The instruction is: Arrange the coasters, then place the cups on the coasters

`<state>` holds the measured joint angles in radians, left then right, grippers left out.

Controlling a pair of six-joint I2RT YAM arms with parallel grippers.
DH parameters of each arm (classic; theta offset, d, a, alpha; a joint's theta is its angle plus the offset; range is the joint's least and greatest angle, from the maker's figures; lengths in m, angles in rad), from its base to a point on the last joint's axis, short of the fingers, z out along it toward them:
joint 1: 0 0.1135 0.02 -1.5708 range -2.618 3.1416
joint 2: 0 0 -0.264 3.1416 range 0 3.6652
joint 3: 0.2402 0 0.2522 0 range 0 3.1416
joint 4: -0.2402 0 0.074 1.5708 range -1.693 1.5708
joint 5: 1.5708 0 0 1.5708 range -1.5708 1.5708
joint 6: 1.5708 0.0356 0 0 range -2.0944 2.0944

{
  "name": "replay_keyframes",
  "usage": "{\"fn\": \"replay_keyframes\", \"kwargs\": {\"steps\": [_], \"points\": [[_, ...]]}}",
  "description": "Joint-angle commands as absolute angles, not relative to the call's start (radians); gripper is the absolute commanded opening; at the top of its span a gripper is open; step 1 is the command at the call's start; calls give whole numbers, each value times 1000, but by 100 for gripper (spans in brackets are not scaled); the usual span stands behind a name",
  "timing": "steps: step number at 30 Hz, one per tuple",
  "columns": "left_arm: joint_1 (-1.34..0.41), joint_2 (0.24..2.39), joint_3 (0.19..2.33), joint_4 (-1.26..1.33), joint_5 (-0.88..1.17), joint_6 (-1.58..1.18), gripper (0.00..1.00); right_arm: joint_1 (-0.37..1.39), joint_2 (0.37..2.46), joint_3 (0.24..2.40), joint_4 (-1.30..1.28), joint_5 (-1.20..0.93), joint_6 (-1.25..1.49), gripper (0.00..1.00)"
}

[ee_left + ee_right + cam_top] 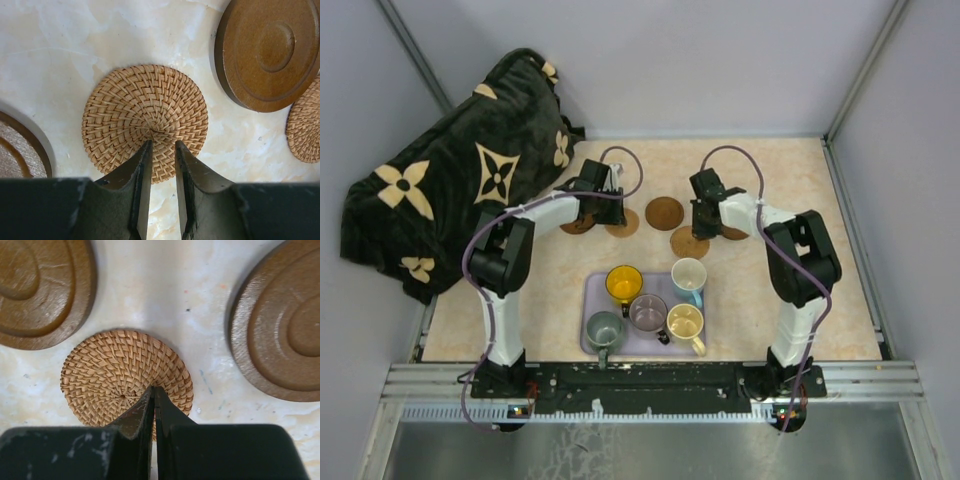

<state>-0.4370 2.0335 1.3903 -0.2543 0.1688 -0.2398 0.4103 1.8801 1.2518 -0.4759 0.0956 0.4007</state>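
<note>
Left pincer [162, 143]: I logged it narrowly parted, tips over a woven coaster [145, 120], gripping nothing. Right pincer [152, 389]: closed, empty, tips over a second woven coaster [125, 375]. The coasters [665, 212] lay in a loose row across the counter [820, 300], beyond the lavender tray [595, 295], which carried all five cups [625, 284].

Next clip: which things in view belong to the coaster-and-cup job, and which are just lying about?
Belong to the job:
- three dark wooden coasters
- two woven coasters
- five cups, all standing on the tray

Just lying about:
- lavender tray, which only holds the cups
- patterned blanket, heaped at the far left
</note>
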Motion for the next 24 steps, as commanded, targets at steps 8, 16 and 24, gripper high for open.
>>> {"fn": "replay_keyframes", "kwargs": {"steps": [8,16,24], "points": [[-411,2127,1449,-317,129,-241,32,324,2015,1451,-571,177,359,4],[-364,2136,1462,-324,135,-242,32,289,2136,1617,-604,174,333,4],[-348,2151,1475,-323,146,-233,32,281,2163,1650,-601,165,329,3]]}}
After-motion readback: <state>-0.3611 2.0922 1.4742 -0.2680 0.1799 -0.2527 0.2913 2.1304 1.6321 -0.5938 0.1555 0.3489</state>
